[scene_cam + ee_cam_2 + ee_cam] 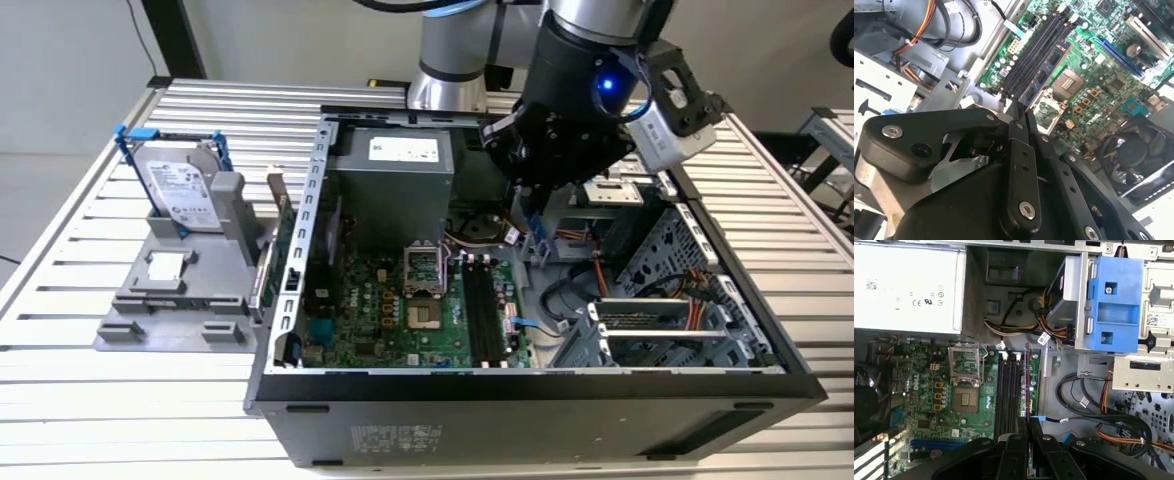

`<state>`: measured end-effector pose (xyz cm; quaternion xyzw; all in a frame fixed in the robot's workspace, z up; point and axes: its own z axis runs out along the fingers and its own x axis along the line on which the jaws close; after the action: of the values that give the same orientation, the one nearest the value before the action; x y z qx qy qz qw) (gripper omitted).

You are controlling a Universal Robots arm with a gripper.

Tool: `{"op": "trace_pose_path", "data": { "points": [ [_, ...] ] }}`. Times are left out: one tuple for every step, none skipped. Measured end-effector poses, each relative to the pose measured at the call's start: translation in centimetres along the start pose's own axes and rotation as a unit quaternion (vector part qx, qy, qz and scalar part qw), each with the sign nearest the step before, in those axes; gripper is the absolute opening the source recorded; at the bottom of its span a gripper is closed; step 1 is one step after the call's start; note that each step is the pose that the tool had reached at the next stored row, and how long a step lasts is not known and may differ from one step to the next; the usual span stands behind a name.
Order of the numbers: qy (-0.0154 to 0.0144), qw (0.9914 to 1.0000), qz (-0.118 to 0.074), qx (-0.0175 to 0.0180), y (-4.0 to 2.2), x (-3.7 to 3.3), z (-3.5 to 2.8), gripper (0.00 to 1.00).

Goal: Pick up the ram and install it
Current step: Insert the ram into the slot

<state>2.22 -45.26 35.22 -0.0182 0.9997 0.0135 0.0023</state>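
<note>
My gripper [1021, 116] is shut on one end of the ram [1048, 72], a thin dark blue-green stick with black chips. The stick reaches out from the fingertips over the motherboard. In the first wrist view I see the ram [1026, 385] edge-on, running along beside the black memory slots [1006, 390] and held by the gripper [1027, 424]. Whether it touches a slot I cannot tell. In the exterior view the gripper [531, 205] hangs inside the open computer case, above and behind the memory slots [487, 315].
The case [534, 385] lies open on a slatted metal table. Inside it are a power supply [904, 285], a CPU socket [965, 400], loose cables [1089, 405] and a blue drive bracket [1114, 305]. At the exterior view's left a grey fixture [174, 300] holds a hard drive [180, 190].
</note>
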Motion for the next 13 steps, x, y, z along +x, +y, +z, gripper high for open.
{"op": "trace_pose_path", "data": {
  "points": [
    [-0.0001,1.0,0.002,0.0,-0.01,0.0,0.19,0.0],
    [-0.0003,0.99995,0.01,0.0,-0.02,0.0,0.9,0.0],
    [-0.0003,0.99994,0.011,0.0,-0.03,0.0,1.08,0.0],
    [-0.0003,0.99993,0.012,0.0001,-0.04,0.01,1.26,0.0],
    [-0.0003,0.99993,0.012,0.0,-0.04,0.01,1.45,0.0],
    [-0.0003,0.99993,0.012,0.0,-0.05,0.01,1.63,0.0],
    [-0.0003,0.99993,0.012,0.0001,-0.05,0.01,1.82,0.0],
    [-0.0003,0.99993,0.012,0.0003,-0.06,0.0,1.99,0.0],
    [-0.0003,0.99993,0.012,0.0005,-0.07,0.0,2.18,0.0],
    [-0.0003,0.99993,0.012,0.0007,-0.07,0.0,2.32,0.0],
    [-0.0003,0.99993,0.012,0.0008,-0.07,0.0,2.35,0.0],
    [-0.0003,0.99993,0.012,0.0008,-0.07,0.0,2.35,0.0],
    [-0.0003,0.99993,0.012,0.0008,-0.07,0.01,2.34,0.0]
  ]
}}
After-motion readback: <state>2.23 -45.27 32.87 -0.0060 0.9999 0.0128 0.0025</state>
